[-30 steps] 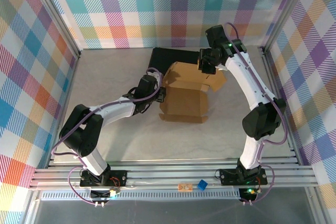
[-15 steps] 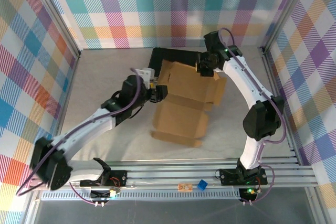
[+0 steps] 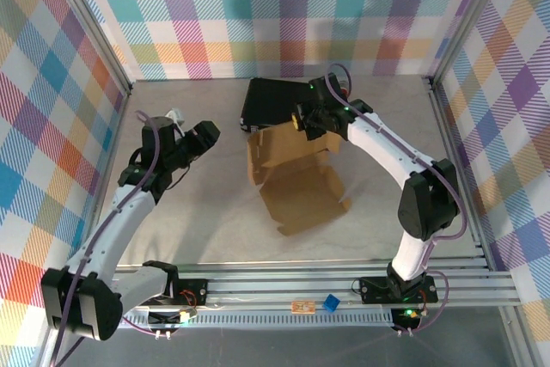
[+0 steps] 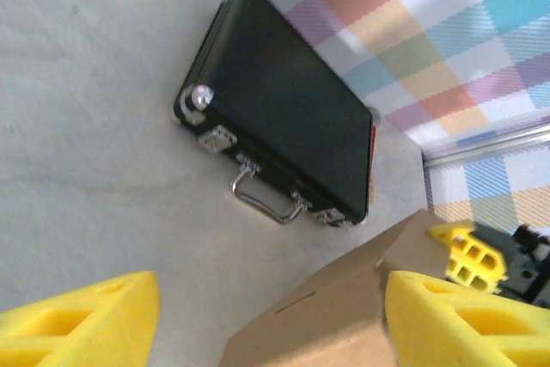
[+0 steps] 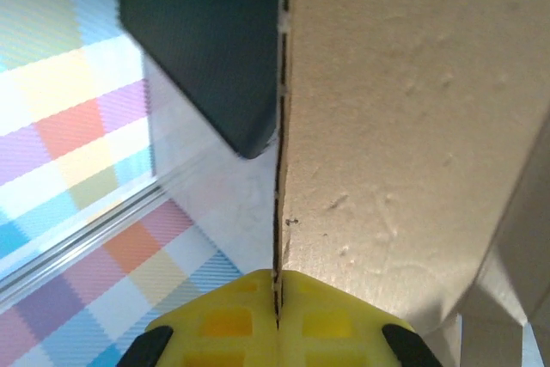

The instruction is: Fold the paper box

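The paper box (image 3: 296, 182) is a brown cardboard sheet, partly folded, lying open in the middle of the table with one panel raised at the back. My right gripper (image 3: 309, 123) is shut on the edge of that raised panel; in the right wrist view the yellow pads (image 5: 223, 324) pinch the thin cardboard edge (image 5: 279, 212). My left gripper (image 3: 202, 137) hovers open to the left of the box, apart from it. In the left wrist view its yellow fingers (image 4: 86, 324) stand wide, with a corner of the box (image 4: 318, 324) ahead between them.
A black hard case (image 3: 275, 99) with a metal handle (image 4: 262, 195) lies right behind the box, near the back wall. Plaid walls and metal frame rails enclose the table on three sides. Bare grey tabletop (image 3: 189, 212) lies left and in front of the box.
My left gripper has opened, let go of the box's left side and pulled back to the left. The right gripper has moved left with its panel, and the box has swung round.
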You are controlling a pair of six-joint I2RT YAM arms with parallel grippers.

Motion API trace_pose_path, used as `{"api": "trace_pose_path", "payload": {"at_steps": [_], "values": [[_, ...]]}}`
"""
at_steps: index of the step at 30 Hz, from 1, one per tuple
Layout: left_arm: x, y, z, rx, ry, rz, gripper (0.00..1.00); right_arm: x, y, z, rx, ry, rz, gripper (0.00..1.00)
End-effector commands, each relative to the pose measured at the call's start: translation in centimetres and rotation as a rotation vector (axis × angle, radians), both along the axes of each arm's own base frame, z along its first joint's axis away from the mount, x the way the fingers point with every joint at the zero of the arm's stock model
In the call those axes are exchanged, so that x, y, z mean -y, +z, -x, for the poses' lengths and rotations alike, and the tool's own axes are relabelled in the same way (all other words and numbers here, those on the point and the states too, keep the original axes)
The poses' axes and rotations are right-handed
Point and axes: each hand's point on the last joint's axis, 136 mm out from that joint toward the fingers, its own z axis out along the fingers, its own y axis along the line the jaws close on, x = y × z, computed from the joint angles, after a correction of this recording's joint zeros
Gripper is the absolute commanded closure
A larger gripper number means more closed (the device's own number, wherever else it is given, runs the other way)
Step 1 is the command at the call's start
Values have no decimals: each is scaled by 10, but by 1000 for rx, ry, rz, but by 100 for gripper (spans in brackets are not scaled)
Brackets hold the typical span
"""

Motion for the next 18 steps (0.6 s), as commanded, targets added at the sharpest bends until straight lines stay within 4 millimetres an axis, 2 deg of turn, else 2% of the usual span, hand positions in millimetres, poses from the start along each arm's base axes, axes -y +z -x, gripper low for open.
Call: {"api": "trace_pose_path", "payload": {"at_steps": [1, 5, 8, 13, 18], "values": [[8, 13, -7, -54, 14, 126, 30, -8, 28, -14, 179, 36, -42, 100], [11, 6, -14, -187, 69, 198, 31, -8, 17, -8, 254, 31, -89, 100], [16, -2, -15, -261, 84, 247, 33, -8, 17, -4, 325, 52, -114, 100], [21, -8, -17, -250, 43, 231, 35, -11, 8, 6, 395, 100, -160, 100], [25, -26, -12, -253, -24, 173, 39, -8, 0, 15, 437, 116, -166, 100]]}}
